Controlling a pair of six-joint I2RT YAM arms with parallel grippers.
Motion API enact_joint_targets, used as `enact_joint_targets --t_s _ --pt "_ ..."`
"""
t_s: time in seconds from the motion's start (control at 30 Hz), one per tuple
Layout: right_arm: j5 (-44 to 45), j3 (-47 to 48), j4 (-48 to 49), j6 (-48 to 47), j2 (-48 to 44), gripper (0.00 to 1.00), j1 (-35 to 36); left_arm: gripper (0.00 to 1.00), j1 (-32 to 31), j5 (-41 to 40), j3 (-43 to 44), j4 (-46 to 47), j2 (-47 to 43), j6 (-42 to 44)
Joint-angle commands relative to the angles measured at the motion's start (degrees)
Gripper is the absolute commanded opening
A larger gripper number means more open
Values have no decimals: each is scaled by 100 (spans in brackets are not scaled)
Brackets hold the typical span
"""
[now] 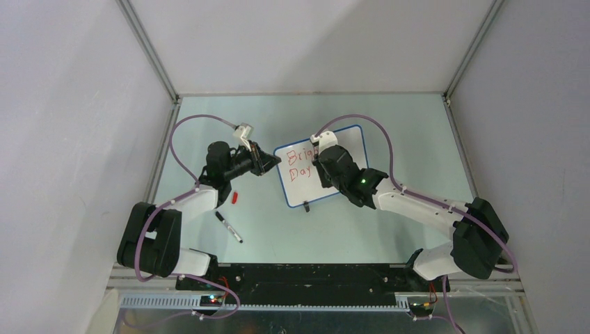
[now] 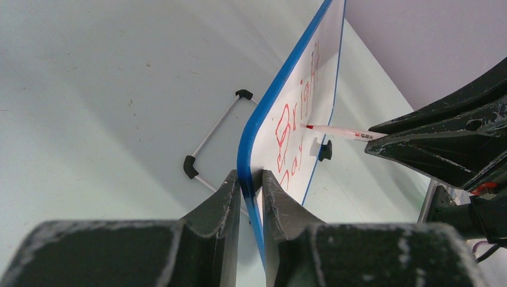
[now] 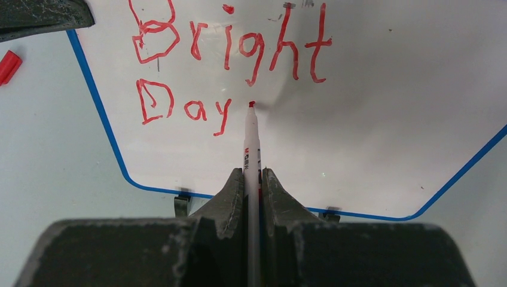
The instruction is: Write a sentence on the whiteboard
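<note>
The whiteboard [image 1: 303, 182], white with a blue rim, stands tilted mid-table on black clip feet [image 3: 182, 204]. My left gripper [image 2: 251, 179] is shut on the whiteboard's blue left edge [image 2: 254, 134]. My right gripper [image 3: 253, 177] is shut on a white marker [image 3: 251, 143] with a red tip. The tip rests on the board just right of the "y". The sentence [image 3: 230, 48] in red reads "Bright" on the top line and "Day" [image 3: 182, 109] below. In the top view the right gripper [image 1: 319, 154] hides part of the writing.
A red marker cap [image 1: 236, 197] lies on the table left of the board. A black marker [image 1: 229, 227] lies nearer the left arm's base. A thin wire stand [image 2: 212, 134] with black ends lies behind the board. Walls enclose the table on three sides.
</note>
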Motion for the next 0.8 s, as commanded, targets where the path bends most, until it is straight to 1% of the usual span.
enact_joint_targets --t_s 0.0,0.77 --pt "65 157 159 -8 133 0 -38 20 -51 -43 129 -113 -111 228" --pt "-229 151 82 -24 125 0 -19 20 -48 -52 121 -137 -134 245"
